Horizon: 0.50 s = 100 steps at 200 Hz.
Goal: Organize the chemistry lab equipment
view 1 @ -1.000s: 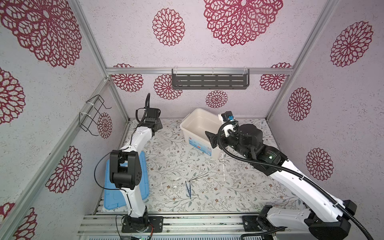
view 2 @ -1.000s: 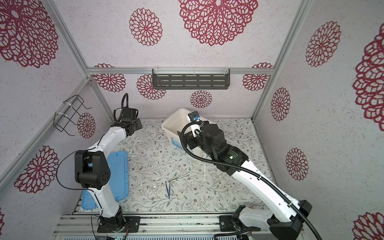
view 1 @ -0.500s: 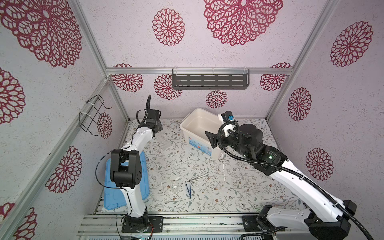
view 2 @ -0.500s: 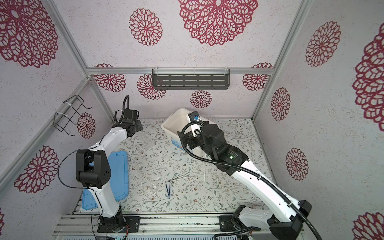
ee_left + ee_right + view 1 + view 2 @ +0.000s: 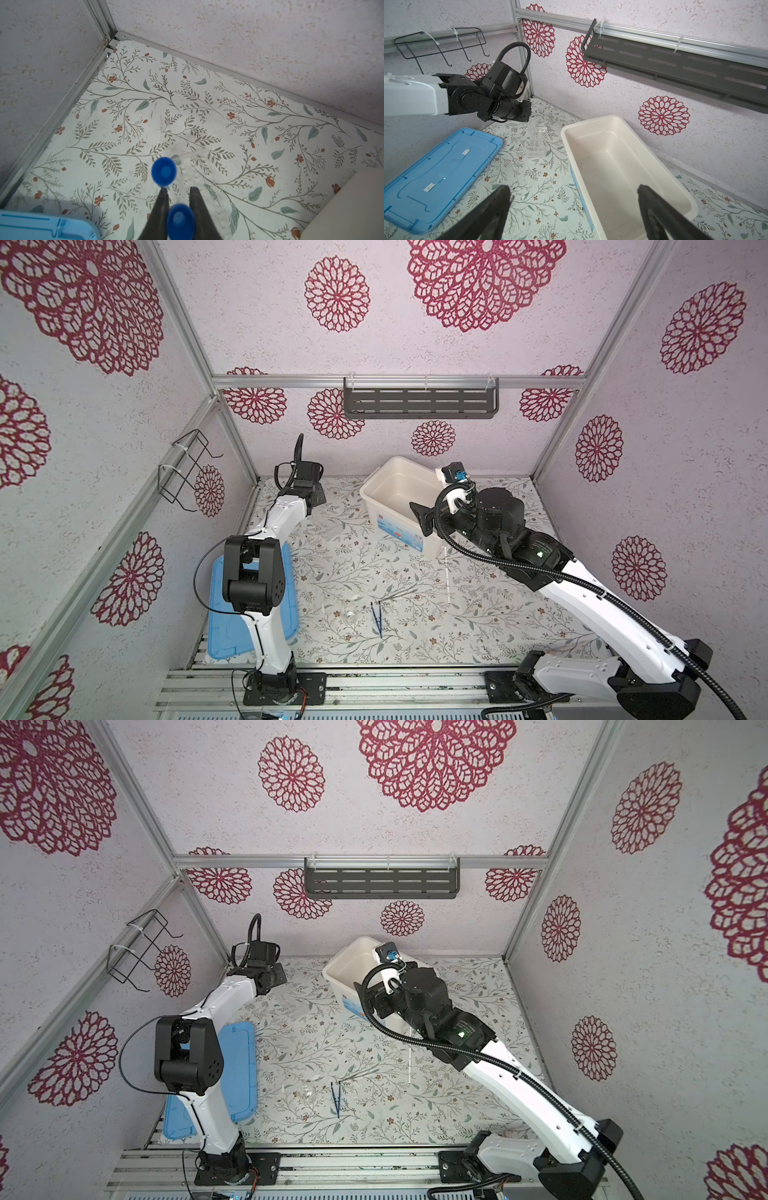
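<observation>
In the left wrist view my left gripper is shut on a clear tube with a blue cap. A second blue-capped tube stands just beyond the fingertips. The right wrist view shows the left gripper holding its tube upright over a clear rack near the back left corner. My right gripper is open and empty, hovering at the white tub's near rim. Dark blue tweezers, a silvery tool, a thin white rod and a small clear vessel lie on the front of the table.
The big white tub stands at the back middle with nothing visible inside. A flat light-blue lid lies along the left edge under the left arm. A dark shelf and a wire rack hang on the walls.
The left wrist has shifted very slightly near the back left corner. The right arm has held still with its jaws wide.
</observation>
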Available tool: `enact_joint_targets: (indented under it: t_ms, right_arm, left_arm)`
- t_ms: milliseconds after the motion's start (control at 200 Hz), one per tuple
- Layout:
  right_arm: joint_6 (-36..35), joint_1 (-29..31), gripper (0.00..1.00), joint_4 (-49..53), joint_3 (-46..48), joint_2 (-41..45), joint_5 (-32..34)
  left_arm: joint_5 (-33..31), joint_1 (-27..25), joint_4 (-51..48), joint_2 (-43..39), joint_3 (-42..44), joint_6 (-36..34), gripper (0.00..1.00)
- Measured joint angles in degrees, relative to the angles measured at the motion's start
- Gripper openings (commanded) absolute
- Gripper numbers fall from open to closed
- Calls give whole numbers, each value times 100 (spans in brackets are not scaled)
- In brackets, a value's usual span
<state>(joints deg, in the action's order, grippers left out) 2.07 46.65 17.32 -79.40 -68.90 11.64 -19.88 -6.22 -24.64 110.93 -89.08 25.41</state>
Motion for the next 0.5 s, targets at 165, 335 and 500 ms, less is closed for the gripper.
enact_joint_targets:
  t_ms: [165,335,500]
  right_arm:
    - [2,0,99,-37,2,-2,-11]
    - [4,0,99,-72,2,-2,-11]
    - [9,0,99,-81,2,-2,-11]
  left_arm:
    - [-44,-35,2,0,33,-4,10]
    - [-57,-39,9,0,79,0,17]
    - [-81,-46,103,-13,160,13,27]
